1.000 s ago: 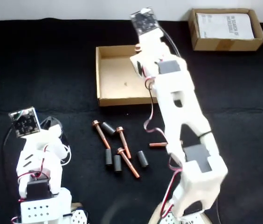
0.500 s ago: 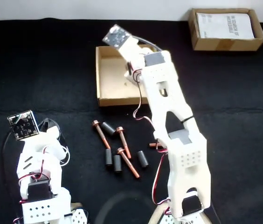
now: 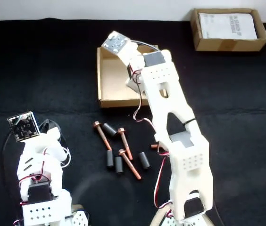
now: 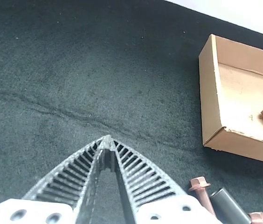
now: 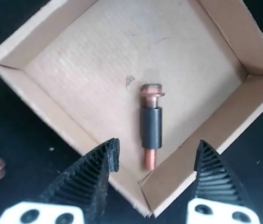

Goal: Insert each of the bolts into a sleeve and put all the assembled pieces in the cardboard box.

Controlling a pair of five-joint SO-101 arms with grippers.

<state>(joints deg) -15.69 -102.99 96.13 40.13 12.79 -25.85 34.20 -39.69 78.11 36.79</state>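
The right end effector hangs released over the cardboard box (sleeved bolt lies delivered inside); left end effector sits clenched.

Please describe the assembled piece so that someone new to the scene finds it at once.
Look in the open cardboard box under the right gripper. One copper bolt lies on its floor. Unlike the bare bolts on the black table, it wears a dark sleeve.
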